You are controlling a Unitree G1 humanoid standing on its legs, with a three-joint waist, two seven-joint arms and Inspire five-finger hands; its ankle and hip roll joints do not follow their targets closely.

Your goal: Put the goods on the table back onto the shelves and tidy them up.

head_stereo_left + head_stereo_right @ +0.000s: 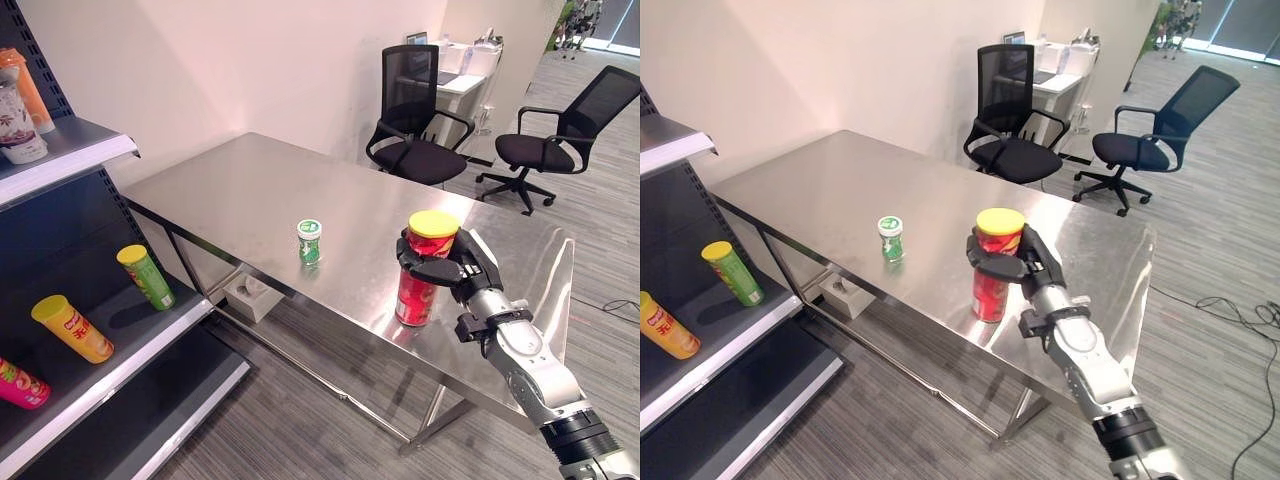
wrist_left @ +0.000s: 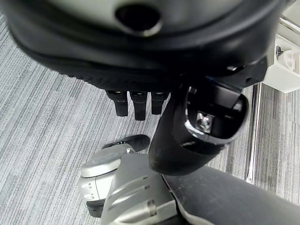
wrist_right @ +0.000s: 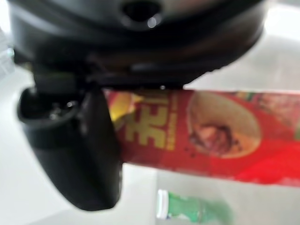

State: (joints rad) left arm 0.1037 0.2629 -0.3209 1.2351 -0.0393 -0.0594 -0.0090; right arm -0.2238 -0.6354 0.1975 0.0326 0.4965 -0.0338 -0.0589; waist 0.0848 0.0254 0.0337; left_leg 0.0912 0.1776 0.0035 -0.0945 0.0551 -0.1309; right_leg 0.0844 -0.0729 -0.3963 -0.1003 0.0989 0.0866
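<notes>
the right hand (image 1: 462,268) was wrapped around the upper part of a red can with a yellow lid (image 1: 420,270), which stood upright near the front edge of the steel table (image 1: 260,190). farther along the table stood a small green bottle (image 1: 309,242), well apart. the left hand (image 2: 140,101) hung over the carpet, fingers loosely straight, holding nothing. beyond, on the shelf (image 1: 150,335), stood a green can (image 1: 146,276) and a yellow can (image 1: 72,328).

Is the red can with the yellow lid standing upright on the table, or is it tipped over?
Upright. The red can stands on the steel table, yellow lid on top, with the right robot hand curled round its upper part.
</notes>
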